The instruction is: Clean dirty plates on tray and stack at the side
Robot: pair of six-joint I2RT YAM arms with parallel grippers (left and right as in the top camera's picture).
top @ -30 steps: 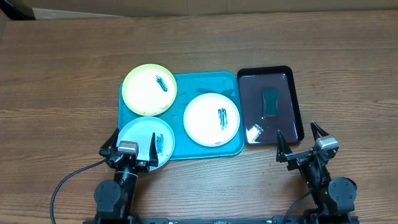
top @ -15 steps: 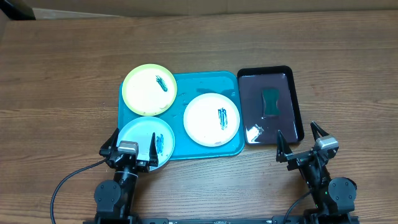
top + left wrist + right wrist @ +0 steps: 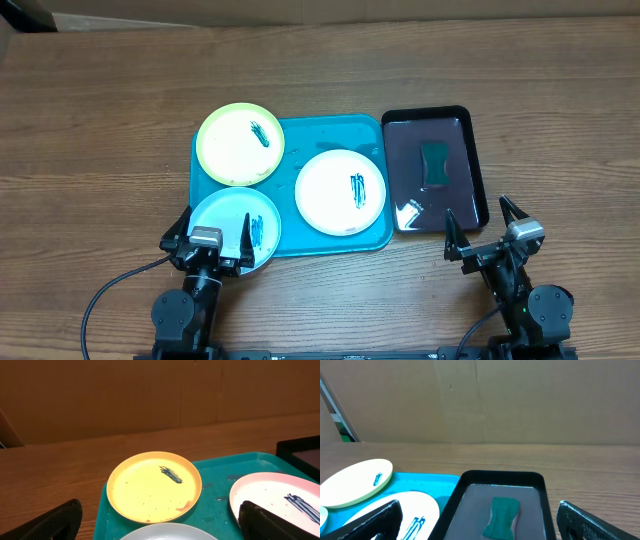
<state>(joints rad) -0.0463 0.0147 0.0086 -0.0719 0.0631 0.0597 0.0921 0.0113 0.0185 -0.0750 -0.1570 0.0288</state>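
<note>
While left claw [image 3: 213, 222] and right claw [image 3: 476, 210] gape empty, three dirty plates [image 3: 340, 190] lie smeared on tray [image 3: 300, 135]; none stacked.

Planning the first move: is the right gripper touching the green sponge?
Apart. Overhead view shows right gripper open short of the sponge, bare black tray between them.

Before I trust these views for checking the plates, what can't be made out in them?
1. Pale blue plate: overhead, near rim under the left pincer; left wrist view shows only a sliver at the bottom edge.
2. White plate: left wrist view, cut off by the right edge and one of the left pincer's fingers.
3. Black tray: right wrist view, near part cut off by the bottom edge.
</note>
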